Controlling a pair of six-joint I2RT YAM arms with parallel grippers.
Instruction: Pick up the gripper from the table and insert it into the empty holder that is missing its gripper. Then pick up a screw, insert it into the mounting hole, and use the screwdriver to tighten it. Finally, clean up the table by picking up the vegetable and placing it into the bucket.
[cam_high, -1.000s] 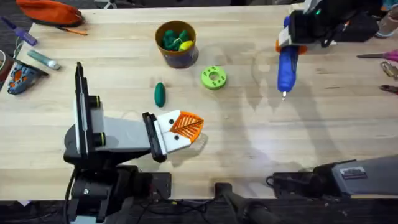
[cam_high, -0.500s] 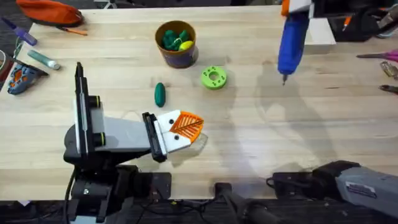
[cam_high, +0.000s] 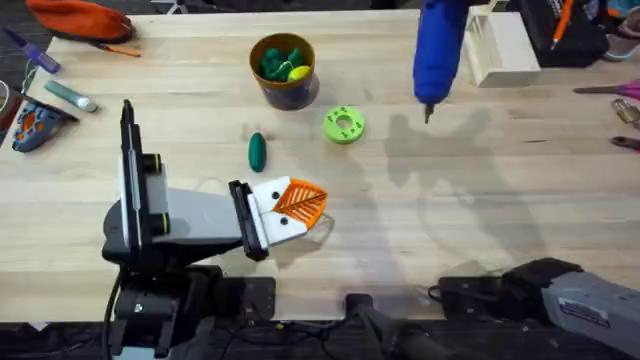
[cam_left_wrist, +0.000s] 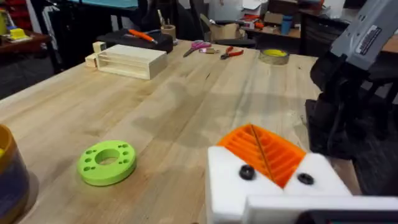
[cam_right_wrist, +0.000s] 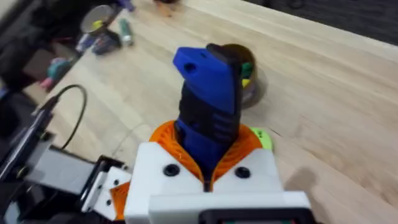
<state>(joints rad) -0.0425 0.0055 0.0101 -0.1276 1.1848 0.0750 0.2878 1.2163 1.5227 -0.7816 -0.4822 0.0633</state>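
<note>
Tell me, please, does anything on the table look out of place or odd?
One thing: the small dark green toy vegetable lies loose on the pale wooden table, beside the round blue-purple bucket that already holds other toy vegetables. Nothing looks spilled or damaged.

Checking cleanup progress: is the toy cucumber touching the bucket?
Apart. The overhead view shows the toy cucumber lying on bare table, with wood visible between it and the bucket.
</note>
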